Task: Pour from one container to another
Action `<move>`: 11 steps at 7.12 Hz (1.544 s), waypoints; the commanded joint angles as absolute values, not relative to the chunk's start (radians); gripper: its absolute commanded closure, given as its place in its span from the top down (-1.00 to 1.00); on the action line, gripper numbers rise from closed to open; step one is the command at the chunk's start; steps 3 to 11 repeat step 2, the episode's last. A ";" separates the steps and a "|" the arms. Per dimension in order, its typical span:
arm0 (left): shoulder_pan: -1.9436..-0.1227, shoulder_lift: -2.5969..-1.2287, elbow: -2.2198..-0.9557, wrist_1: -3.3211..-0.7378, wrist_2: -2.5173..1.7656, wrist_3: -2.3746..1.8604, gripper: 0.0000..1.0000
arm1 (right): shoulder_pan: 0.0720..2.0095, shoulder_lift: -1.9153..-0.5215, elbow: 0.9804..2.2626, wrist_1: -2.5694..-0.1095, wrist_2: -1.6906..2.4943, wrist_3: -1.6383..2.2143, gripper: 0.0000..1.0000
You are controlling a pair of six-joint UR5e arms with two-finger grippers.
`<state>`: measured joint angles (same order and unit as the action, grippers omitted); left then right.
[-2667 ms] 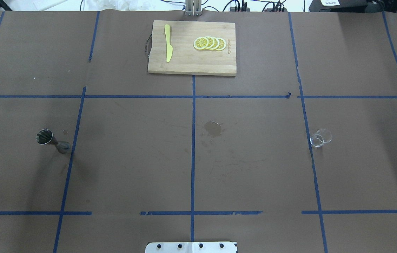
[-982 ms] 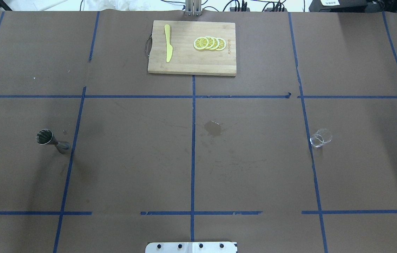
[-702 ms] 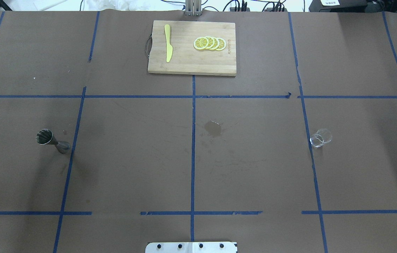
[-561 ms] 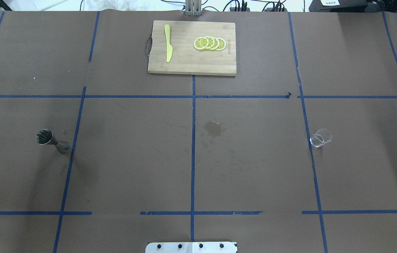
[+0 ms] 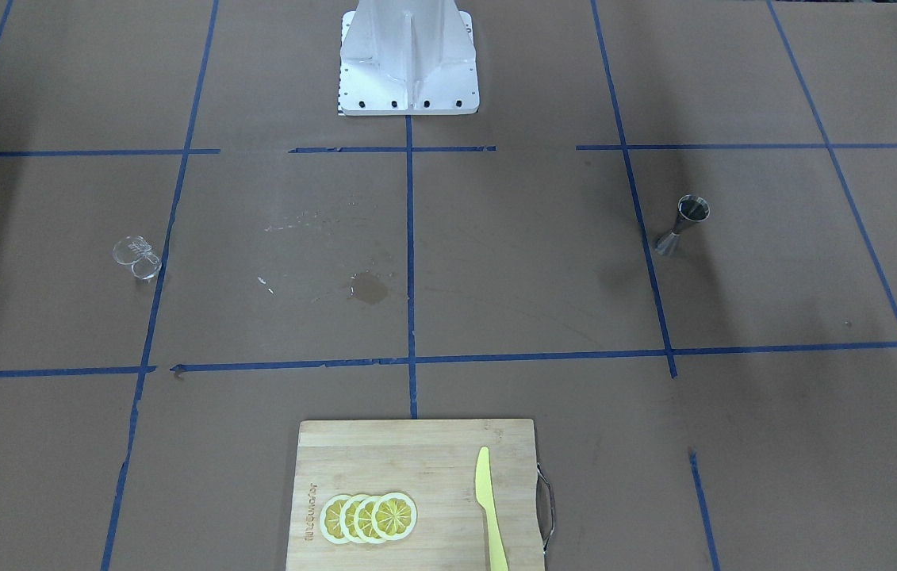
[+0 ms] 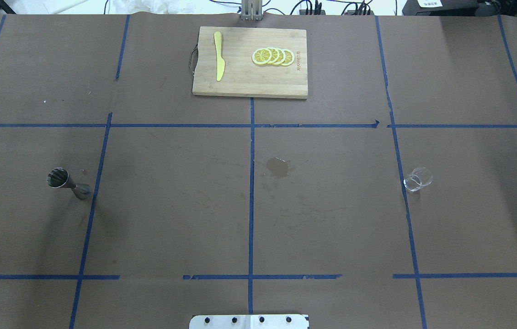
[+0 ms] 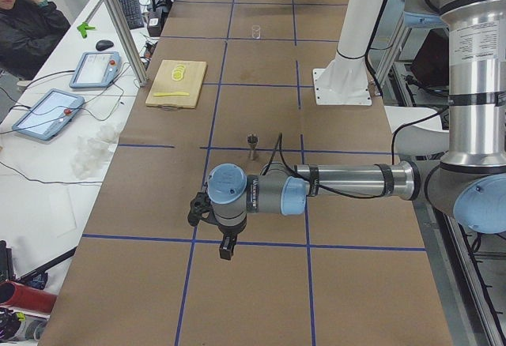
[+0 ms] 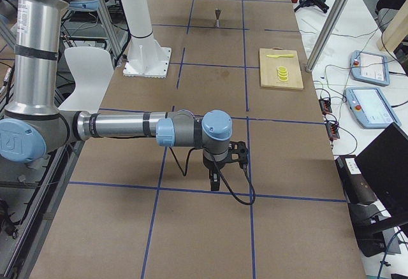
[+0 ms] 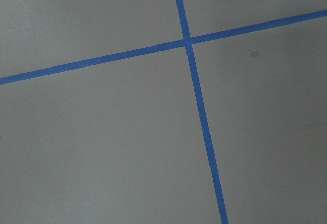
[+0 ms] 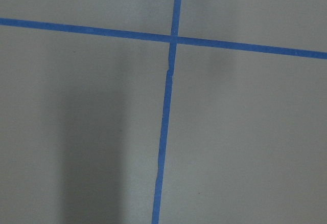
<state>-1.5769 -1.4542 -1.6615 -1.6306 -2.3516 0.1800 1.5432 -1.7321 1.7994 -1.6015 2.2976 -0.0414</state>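
A short clear glass cup (image 6: 418, 179) and a silver hourglass-shaped steel jigger (image 6: 69, 183) stand well apart. Whether the left gripper (image 7: 226, 249) and right gripper (image 8: 215, 183) are open, I cannot tell.

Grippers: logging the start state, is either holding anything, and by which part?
Nothing held: glass cup and jigger stand untouched, apart from left gripper and right gripper.
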 commanded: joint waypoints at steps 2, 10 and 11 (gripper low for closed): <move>-1.577 -1.454 -1.661 -1.631 -2.352 0.179 1.00 | 1.543 -1.732 1.799 -1.601 2.298 -0.041 1.00; -1.577 -1.454 -1.661 -1.631 -2.352 0.179 1.00 | 1.543 -1.732 1.799 -1.601 2.298 -0.041 1.00; -1.577 -1.454 -1.661 -1.631 -2.352 0.179 1.00 | 1.543 -1.732 1.799 -1.601 2.298 -0.041 1.00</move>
